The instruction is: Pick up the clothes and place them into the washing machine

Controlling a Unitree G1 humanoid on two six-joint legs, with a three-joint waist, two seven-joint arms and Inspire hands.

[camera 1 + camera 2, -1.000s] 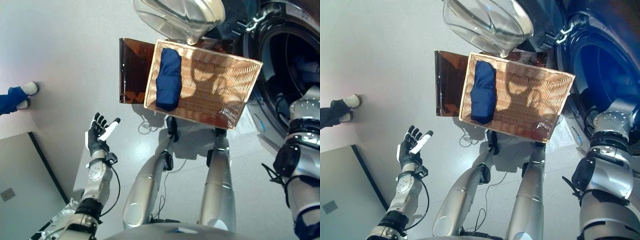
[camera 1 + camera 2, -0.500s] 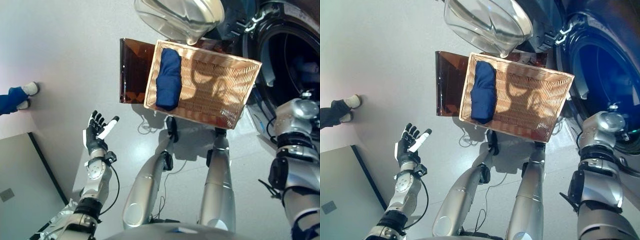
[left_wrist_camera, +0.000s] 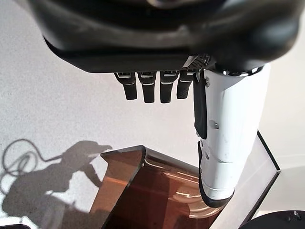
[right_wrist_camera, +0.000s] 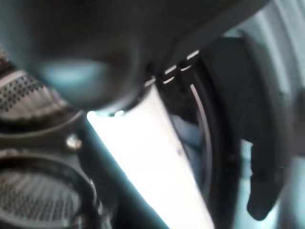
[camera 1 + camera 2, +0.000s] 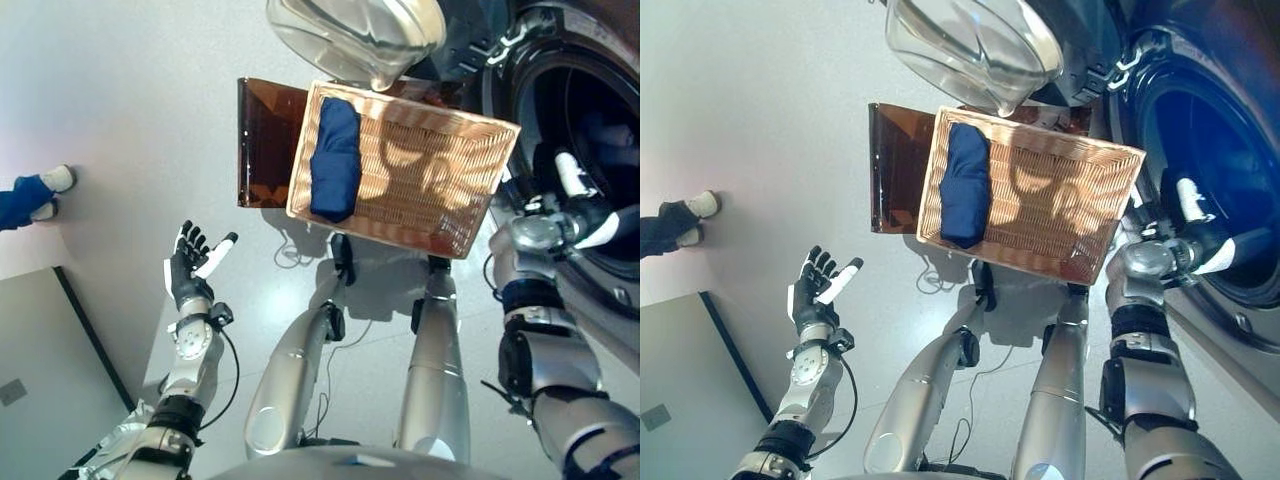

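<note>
Wicker basket [image 5: 430, 190] holding folded blue garment [image 5: 336, 160]; right robot hand [image 5: 585, 210] at the washing machine drum [image 5: 590, 150] beside it, fingers extended; left robot hand [image 5: 190, 265] spread, empty.

Folded blue cloth [image 5: 336, 160] lies in the wicker basket [image 5: 445, 200].

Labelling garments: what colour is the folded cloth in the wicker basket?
Dark navy blue, plain with no pattern. The folded cloth shows best in the left eye view.

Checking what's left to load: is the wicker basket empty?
No, a folded blue garment lies at one end of the wicker basket.
</note>
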